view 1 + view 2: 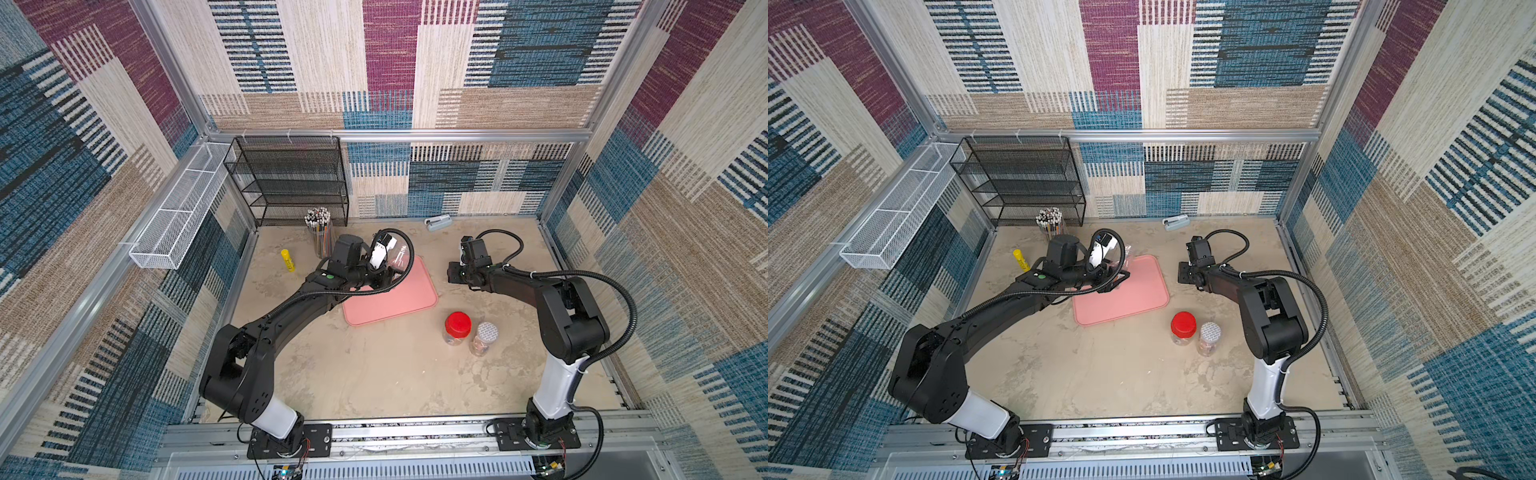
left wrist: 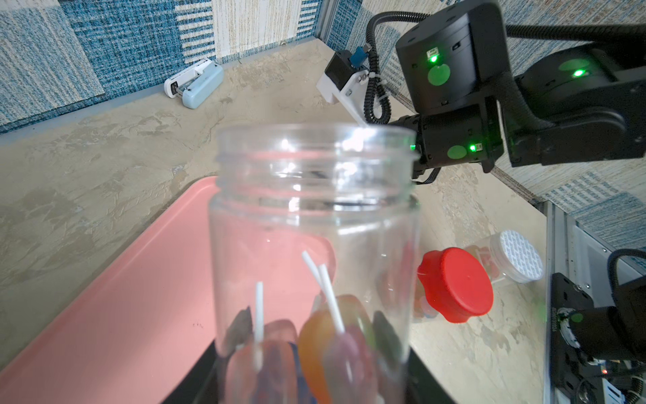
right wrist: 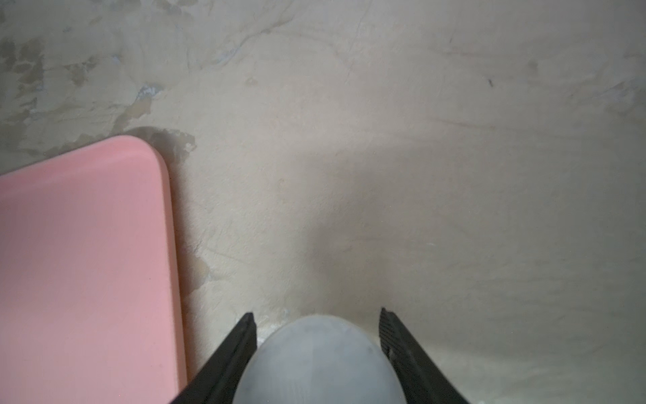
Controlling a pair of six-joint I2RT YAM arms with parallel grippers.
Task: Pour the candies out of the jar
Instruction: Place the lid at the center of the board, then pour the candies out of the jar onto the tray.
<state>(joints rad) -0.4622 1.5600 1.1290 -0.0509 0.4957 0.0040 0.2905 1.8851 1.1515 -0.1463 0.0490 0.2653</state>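
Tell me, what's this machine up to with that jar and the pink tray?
It is about to tip sweets out. The left gripper holds the clear jar, lid off, above the pink tray. The candies sit at the jar's bottom, and none show on the tray. The right gripper is low over the table beside the tray, with a pale round lid between its fingers. Whether it grips the lid or has let go, I cannot tell.
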